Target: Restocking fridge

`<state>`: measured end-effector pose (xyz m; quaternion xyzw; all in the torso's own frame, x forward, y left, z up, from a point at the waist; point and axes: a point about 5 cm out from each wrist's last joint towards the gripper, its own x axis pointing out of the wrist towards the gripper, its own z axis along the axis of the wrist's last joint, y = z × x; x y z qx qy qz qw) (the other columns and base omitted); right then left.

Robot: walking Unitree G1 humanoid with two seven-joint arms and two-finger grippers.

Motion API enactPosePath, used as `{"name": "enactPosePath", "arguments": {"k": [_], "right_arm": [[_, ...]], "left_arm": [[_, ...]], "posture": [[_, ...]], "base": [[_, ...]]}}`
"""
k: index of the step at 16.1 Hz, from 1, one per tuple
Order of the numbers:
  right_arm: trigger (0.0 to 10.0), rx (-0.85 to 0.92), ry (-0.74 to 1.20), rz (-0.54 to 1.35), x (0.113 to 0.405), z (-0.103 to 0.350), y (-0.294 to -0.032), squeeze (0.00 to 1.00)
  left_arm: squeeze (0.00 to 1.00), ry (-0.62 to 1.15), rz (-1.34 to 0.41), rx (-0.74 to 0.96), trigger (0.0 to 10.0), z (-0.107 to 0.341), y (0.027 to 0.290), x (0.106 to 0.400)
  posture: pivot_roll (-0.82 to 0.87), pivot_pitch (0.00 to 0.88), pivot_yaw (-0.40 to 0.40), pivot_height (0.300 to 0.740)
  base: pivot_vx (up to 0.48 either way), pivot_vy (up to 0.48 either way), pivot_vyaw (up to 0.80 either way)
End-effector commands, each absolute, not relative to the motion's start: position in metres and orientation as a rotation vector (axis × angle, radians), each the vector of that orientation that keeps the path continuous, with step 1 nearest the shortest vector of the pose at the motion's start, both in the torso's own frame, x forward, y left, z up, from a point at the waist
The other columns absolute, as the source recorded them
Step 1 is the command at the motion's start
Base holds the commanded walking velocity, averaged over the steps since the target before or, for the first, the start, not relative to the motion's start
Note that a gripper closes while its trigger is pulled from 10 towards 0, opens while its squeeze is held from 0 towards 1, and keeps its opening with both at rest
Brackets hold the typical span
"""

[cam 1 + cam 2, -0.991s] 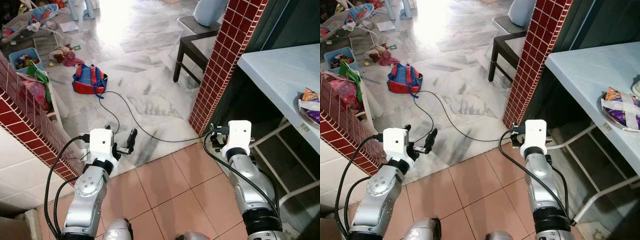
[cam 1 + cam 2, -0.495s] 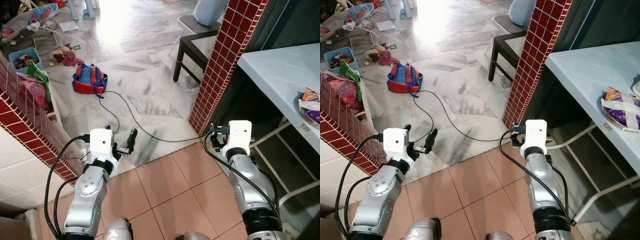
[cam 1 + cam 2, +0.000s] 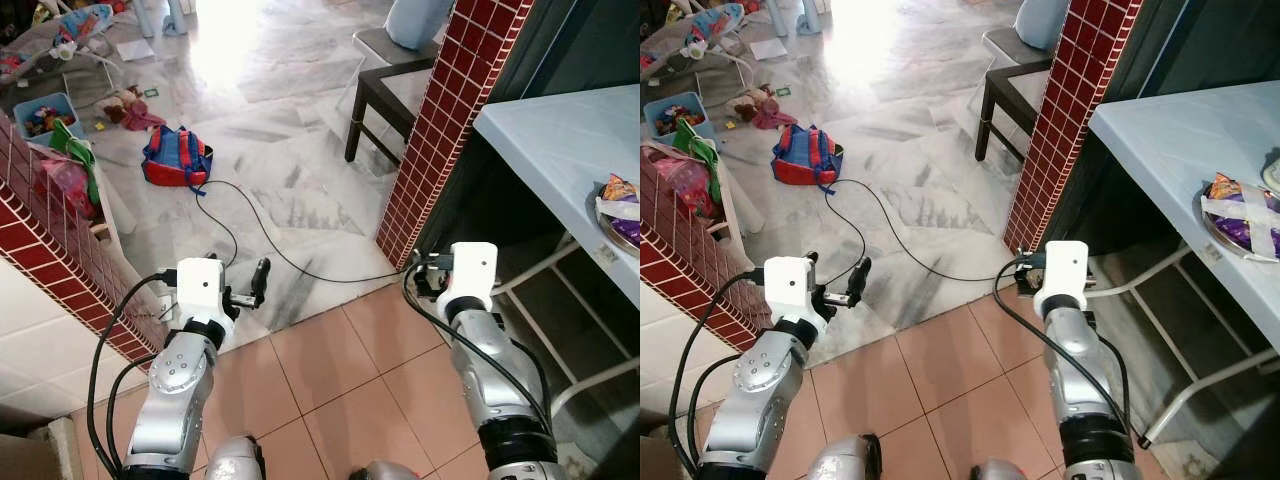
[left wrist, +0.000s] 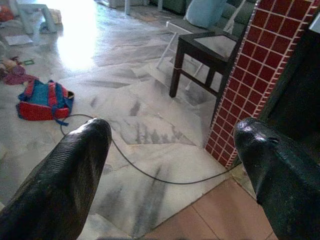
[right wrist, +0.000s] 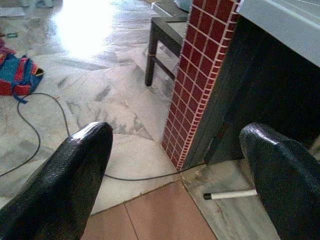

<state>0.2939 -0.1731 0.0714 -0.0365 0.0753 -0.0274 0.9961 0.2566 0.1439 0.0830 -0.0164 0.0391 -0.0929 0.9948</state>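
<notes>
No fridge is in sight. My left gripper (image 3: 240,272) is held high over the floor, open and with nothing in it; its two black fingers (image 4: 75,170) frame marble floor in the left wrist view. My right gripper (image 5: 175,132) is open too and holds nothing, near the foot of the red brick pillar (image 3: 440,130). A purple snack packet (image 3: 620,190) lies on a metal plate (image 3: 603,218) at the right edge of the light blue table (image 3: 560,130).
A black cable (image 3: 290,265) runs across the marble floor to the pillar. A red and blue backpack (image 3: 177,157), a dark stool (image 3: 385,95), a blue toy bin (image 3: 45,112) and a low brick wall (image 3: 50,260) stand around. Terracotta tiles lie underfoot.
The view has shifted very slightly and the right arm has drifted a little to the left. Both grippers stay open and hold nothing.
</notes>
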Motion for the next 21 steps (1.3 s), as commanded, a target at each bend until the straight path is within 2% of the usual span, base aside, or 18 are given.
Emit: {"name": "enactPosePath", "arguments": {"k": [1,9,14,17,21], "right_arm": [[10.0,-0.079,0.136,-0.037,0.297,0.075,-0.169,0.0],[10.0,-0.05,0.138,0.003,0.3,0.075,-0.164,0.0],[10.0,-0.031,0.054,0.068,0.311,0.099,-0.157,0.0],[10.0,-0.071,0.062,0.052,0.303,0.093,-0.159,0.0],[10.0,-0.085,0.056,0.027,0.291,0.092,-0.166,0.0]], "left_arm": [[0.0,0.052,-0.175,-0.009,10.0,0.088,0.146,0.257],[0.0,0.045,-0.177,0.004,10.0,0.089,0.145,0.26],[0.0,0.017,-0.185,0.017,10.0,0.096,0.134,0.265],[0.0,0.033,-0.218,-0.003,10.0,0.094,0.134,0.263],[0.0,0.018,-0.177,-0.004,10.0,0.094,0.149,0.262]], "posture": [[0.07,0.094,-0.023,0.74],[0.07,0.075,-0.02,0.74],[0.04,0.092,-0.021,0.74],[0.04,0.082,-0.008,0.74],[0.06,0.029,-0.006,0.74]], "base": [[0.0,0.0,0.0],[0.0,0.0,0.0],[0.0,0.0,0.0],[0.0,0.0,0.0],[0.0,0.0,0.0]]}}
